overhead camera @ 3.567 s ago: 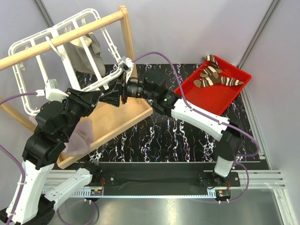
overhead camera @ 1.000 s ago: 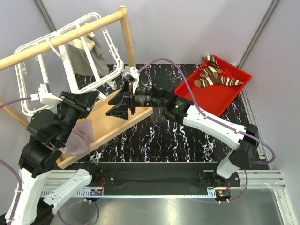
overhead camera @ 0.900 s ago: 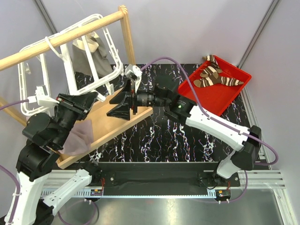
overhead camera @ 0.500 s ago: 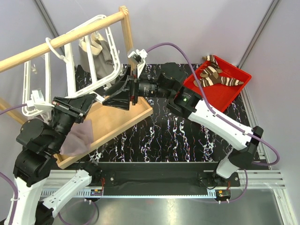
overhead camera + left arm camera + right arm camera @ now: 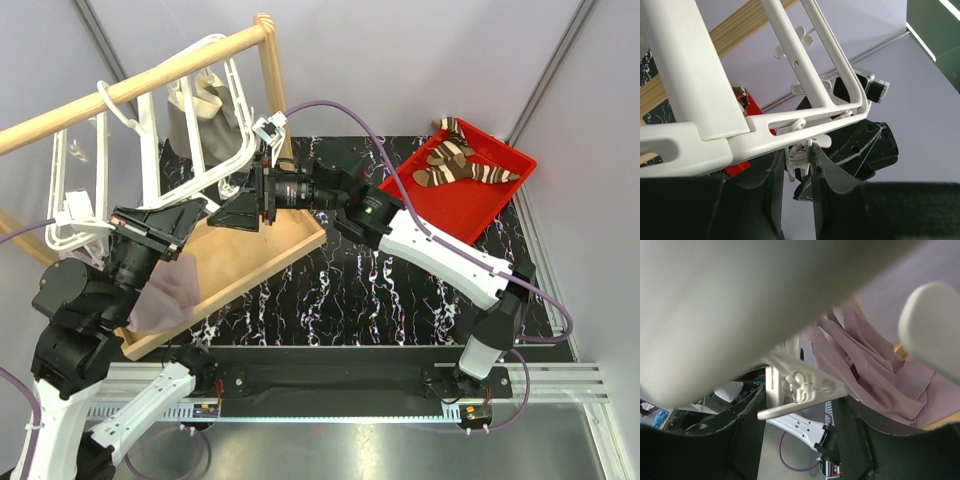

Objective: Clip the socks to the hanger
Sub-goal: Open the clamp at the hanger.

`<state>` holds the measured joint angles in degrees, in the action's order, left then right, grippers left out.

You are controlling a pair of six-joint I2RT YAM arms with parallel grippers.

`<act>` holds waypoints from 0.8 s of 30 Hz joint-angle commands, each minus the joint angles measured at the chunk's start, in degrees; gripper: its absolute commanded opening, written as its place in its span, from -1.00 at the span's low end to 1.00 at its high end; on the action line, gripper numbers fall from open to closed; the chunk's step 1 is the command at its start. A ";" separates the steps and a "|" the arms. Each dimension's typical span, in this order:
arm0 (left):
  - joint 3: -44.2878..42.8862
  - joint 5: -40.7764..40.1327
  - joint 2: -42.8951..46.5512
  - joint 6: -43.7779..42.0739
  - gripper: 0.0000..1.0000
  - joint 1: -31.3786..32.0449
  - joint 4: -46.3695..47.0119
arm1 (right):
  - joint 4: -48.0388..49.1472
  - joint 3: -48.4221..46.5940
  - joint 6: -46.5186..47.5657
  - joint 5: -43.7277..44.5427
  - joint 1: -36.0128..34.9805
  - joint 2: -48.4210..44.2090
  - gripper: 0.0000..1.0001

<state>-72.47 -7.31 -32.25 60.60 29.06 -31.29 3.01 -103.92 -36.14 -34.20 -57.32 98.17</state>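
The white grid hanger [image 5: 148, 160] hangs from the wooden rail [image 5: 130, 85] at the back left. My left gripper [image 5: 200, 210] is at its lower edge. In the left wrist view it [image 5: 797, 170] is shut on a small white clip [image 5: 800, 155] dangling under the hanger frame [image 5: 790, 122]. My right gripper [image 5: 232, 212] is just right of it, open, jaws either side of another white clip [image 5: 805, 390]. The two brown striped socks [image 5: 460, 160] lie in the red tray [image 5: 440, 205], far from both grippers.
A grey-beige cloth [image 5: 205, 110] hangs on the hanger. A pinkish-mauve cloth [image 5: 165, 290] lies on the stand's wooden base board [image 5: 250, 250] and shows in the right wrist view [image 5: 870, 375]. The rail's upright post [image 5: 272, 80] stands just behind the grippers.
The hanger has swung and turned more edge-on with my left gripper holding its lower edge. My right gripper has risen a little at the hanger's lower corner.
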 commanded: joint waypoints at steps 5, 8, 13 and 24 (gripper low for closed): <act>1.01 4.94 0.08 -5.40 -1.00 0.03 5.01 | 5.43 -0.67 -3.32 -2.28 -0.25 0.01 0.14; 2.76 6.08 1.05 -7.42 -1.00 -0.05 7.11 | 5.61 -0.15 -3.06 -2.19 -0.07 -0.79 0.08; 5.05 9.68 2.10 -11.99 -1.00 -0.05 11.16 | 7.45 -0.67 -5.25 -5.35 1.07 0.27 -0.47; 7.43 9.87 2.98 -16.39 -0.40 0.03 13.45 | 11.85 1.79 -6.05 -9.66 1.33 0.80 -1.00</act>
<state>-65.10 -1.50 -28.93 46.76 28.80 -19.53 12.43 -102.52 -40.42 -41.10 -55.79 99.13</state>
